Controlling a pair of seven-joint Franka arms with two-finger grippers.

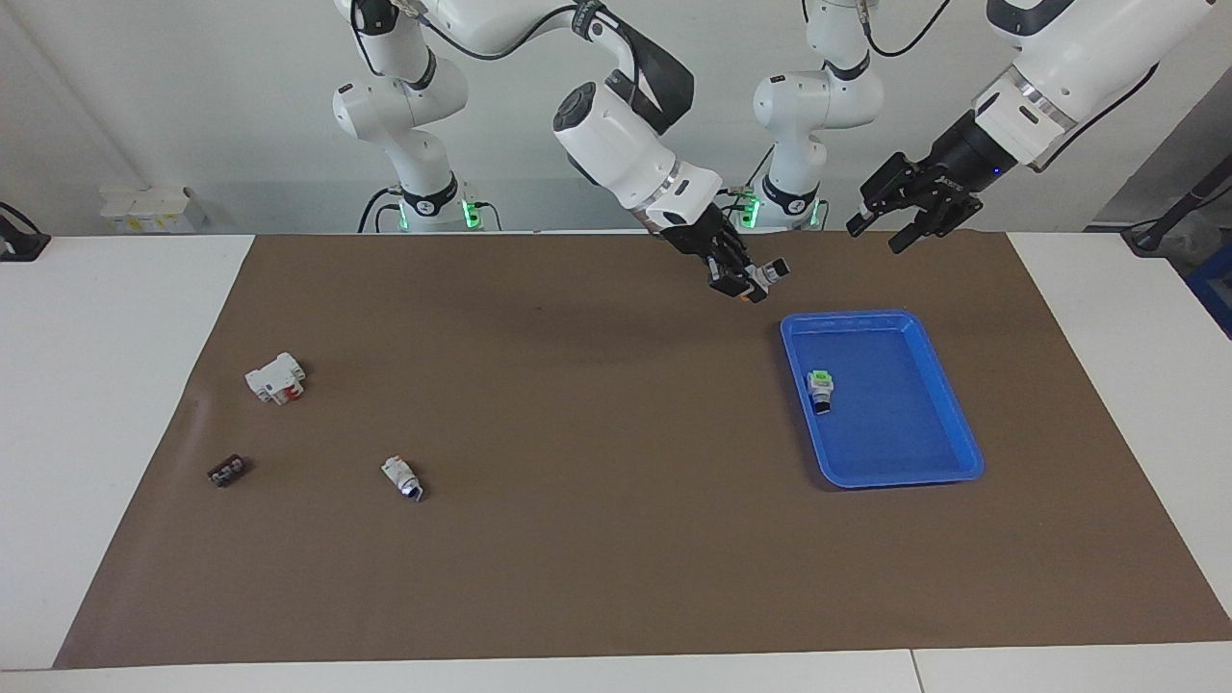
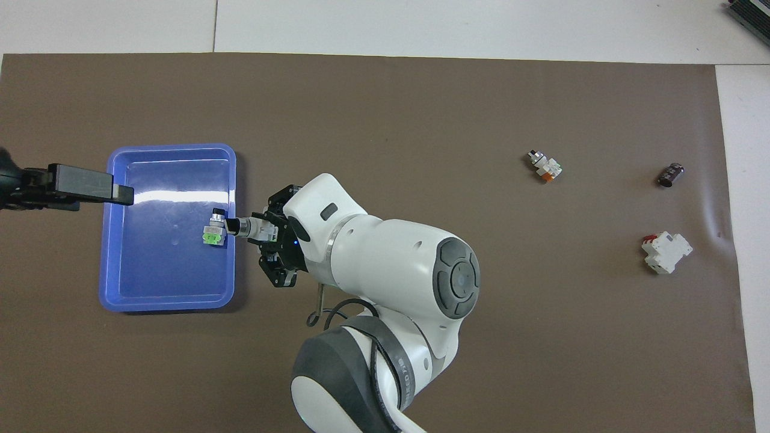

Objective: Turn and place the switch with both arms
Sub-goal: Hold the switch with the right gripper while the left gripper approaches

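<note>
The switch [image 1: 762, 278], white-bodied with an orange end and a black knob, is up in the air with my right gripper [image 1: 743, 285] shut on its body. Its knob points toward the blue tray [image 1: 964, 452], just over the tray's rim on the right arm's side. From overhead the switch [image 2: 242, 227] sticks out of the right gripper [image 2: 260, 231] over that rim [image 2: 168, 147]. My left gripper [image 1: 874, 239] hangs open and holds nothing, high above the tray's rim. Overhead, the left gripper [image 2: 117, 191] reaches over the tray's rim at the left arm's end.
A switch with a green end [image 1: 820, 388] lies in the tray. On the mat toward the right arm's end lie another small switch [image 1: 402, 476], a white block with red marks [image 1: 276, 377] and a small dark part [image 1: 226, 471].
</note>
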